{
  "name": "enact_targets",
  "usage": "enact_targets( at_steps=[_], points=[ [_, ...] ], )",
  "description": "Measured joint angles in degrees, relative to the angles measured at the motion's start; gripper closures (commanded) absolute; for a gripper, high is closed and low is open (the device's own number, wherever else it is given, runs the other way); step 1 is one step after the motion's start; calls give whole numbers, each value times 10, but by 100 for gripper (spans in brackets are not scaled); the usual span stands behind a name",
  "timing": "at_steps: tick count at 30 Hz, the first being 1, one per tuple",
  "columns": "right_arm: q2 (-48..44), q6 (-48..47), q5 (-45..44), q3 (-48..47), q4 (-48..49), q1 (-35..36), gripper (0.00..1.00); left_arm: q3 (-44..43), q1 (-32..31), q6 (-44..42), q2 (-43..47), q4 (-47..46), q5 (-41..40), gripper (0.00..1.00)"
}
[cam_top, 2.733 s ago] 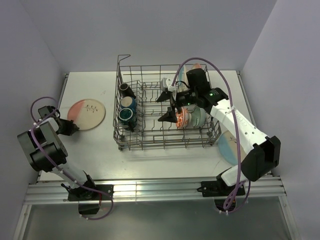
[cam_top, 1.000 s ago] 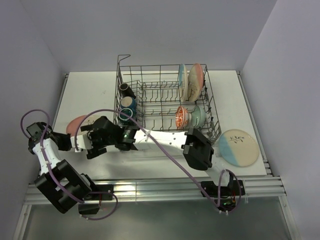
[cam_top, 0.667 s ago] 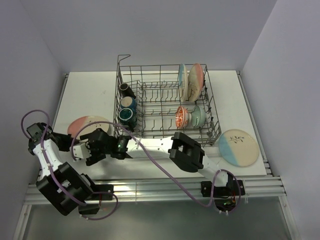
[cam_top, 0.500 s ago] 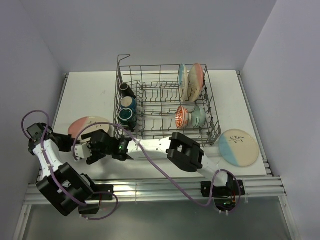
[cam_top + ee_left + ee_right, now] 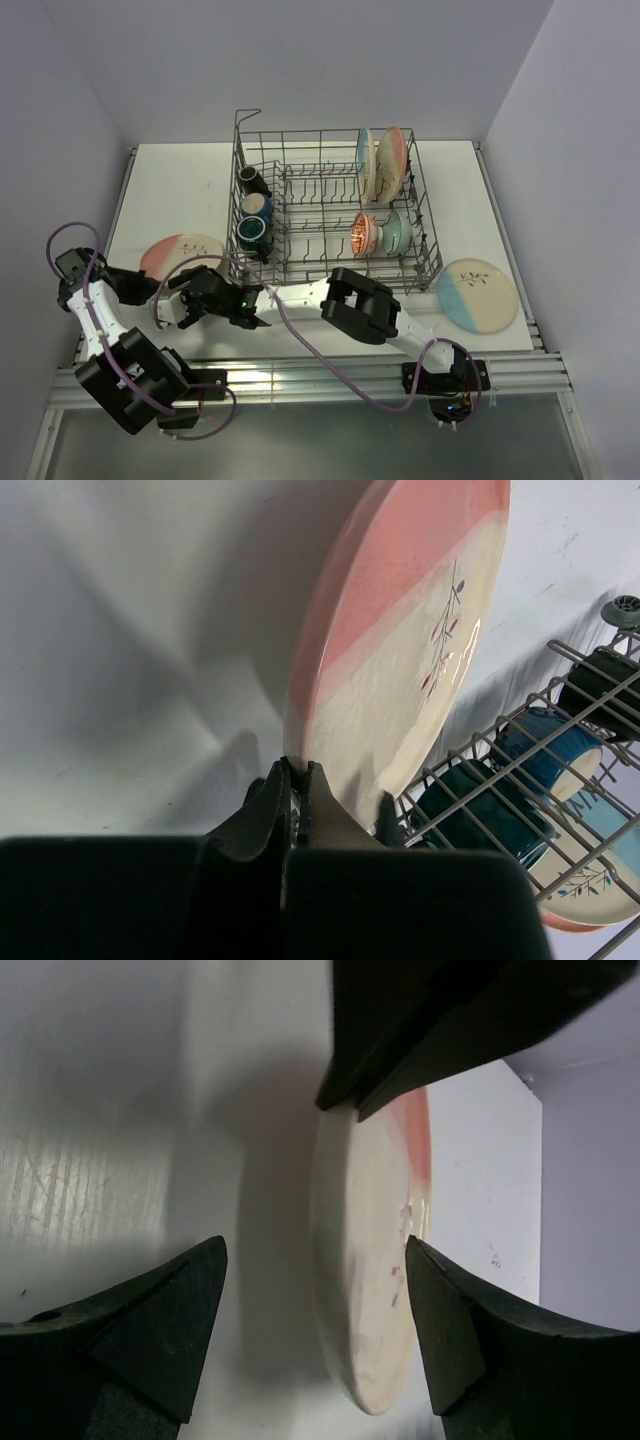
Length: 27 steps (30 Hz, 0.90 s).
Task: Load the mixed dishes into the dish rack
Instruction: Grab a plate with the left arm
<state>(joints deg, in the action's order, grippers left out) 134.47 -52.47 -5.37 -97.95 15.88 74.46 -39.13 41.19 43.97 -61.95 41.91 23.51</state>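
The pink plate [image 5: 400,650] is over the table [image 5: 180,190], just left of the rack [image 5: 335,215]. The left gripper [image 5: 298,770] is clamped on the plate's near rim. The right gripper [image 5: 316,1260] is spread wide just beside the plate's edge, grasping nothing. A blue plate [image 5: 478,292] lies right of the rack.

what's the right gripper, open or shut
The right gripper is open: in the right wrist view its fingers stand wide apart, the pink plate showing between them.

Bright overhead light, soft shadows (wrist foregrounds blurred).
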Motion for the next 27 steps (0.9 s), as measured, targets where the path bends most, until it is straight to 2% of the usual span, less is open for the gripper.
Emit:
enact_targets(
  at_steps=[1,5,9,11,12,18,19,21,22,25,27],
  points=[
    [4,-4,0,2,5,0,32,1,0,0,0,0,2,100],
    [14,-20,-2,12,16,-1,48,3,0,-3,0,2,9,100],
    [15,-29,-7,12,31,-2,71,4,0,-5,1,6,10,100],
    [15,-32,-9,12,39,-4,78,6,0,-7,1,6,11,100],
    [15,-35,-10,12,41,-5,85,6,1,-7,2,3,12,100],
    [15,-39,-11,12,45,-5,99,6,2,-9,4,0,13,98],
    [15,-39,-12,12,46,-5,100,7,2,-9,4,-1,13,86],
    [15,-38,-13,12,46,-5,100,10,2,-9,5,-4,15,72],
    [15,-35,-15,12,46,-5,100,13,2,-9,6,-8,19,60],
    [15,-30,-16,12,47,-6,100,18,3,-9,8,-20,38,49],
    [15,-25,-17,12,49,-6,100,25,3,-9,8,-31,41,46]
  ],
)
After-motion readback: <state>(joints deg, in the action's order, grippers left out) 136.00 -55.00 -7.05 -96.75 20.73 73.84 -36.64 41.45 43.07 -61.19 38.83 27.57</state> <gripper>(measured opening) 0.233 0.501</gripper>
